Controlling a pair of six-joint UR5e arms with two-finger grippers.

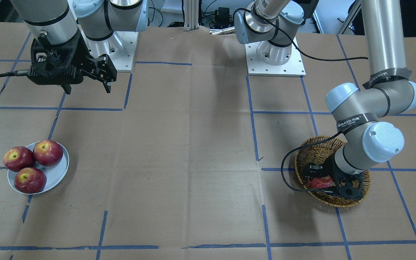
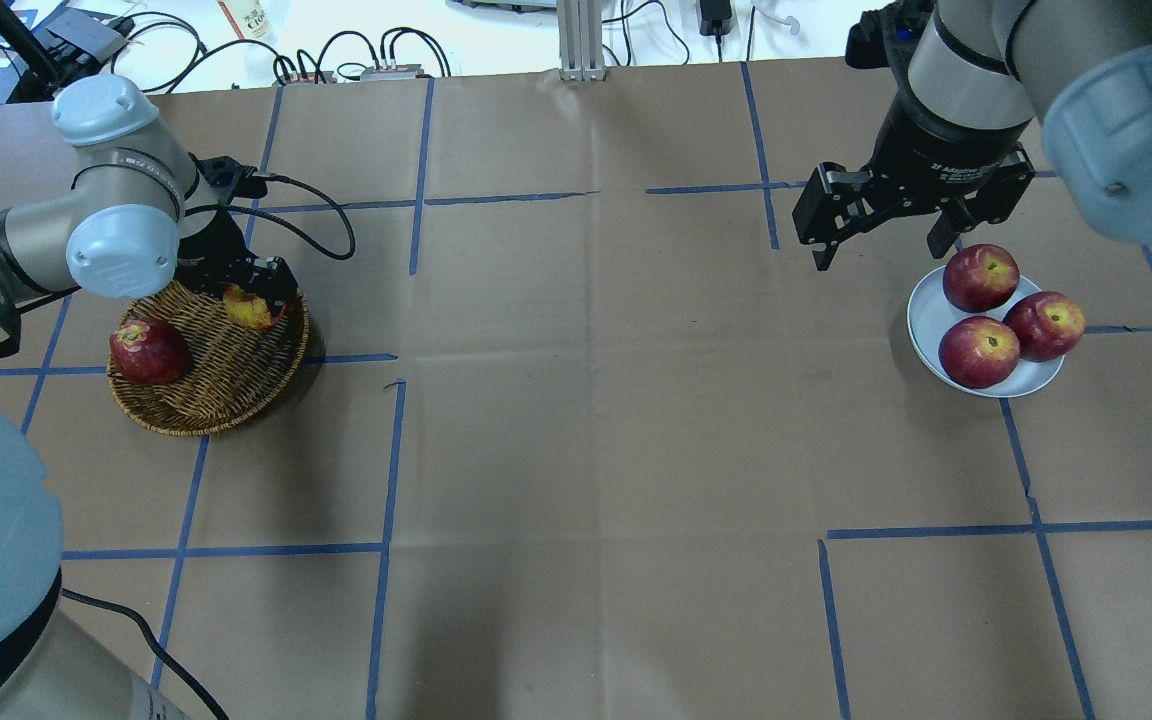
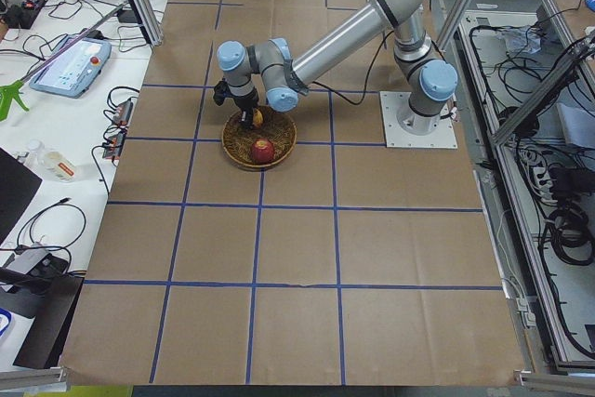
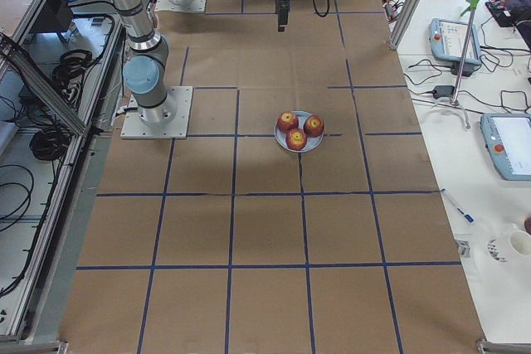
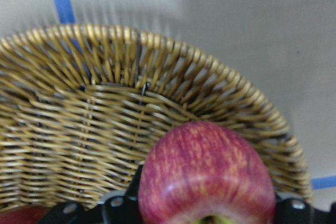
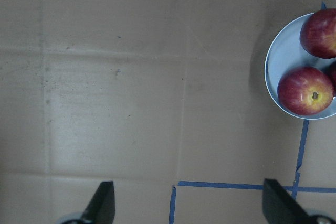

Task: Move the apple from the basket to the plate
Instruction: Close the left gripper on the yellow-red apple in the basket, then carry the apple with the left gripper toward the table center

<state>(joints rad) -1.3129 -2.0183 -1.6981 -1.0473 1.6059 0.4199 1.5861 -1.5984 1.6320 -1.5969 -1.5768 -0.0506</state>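
The streaky pinkish-red apple with a yellow patch sits between the fingers of my left gripper, which is shut on it at the far rim of the wicker basket. The left wrist view shows the apple gripped over the basket's weave. The front view shows the apple in the basket, partly under the arm. The pale blue-grey plate lies far right and holds three darker red apples. My right gripper is open and empty, hovering just beyond the plate.
A darker deep-red apple lies in the basket's left part. The left arm's black cable loops over the table beside the basket. Three apples crowd the plate. Brown paper with blue tape lines covers the table between basket and plate.
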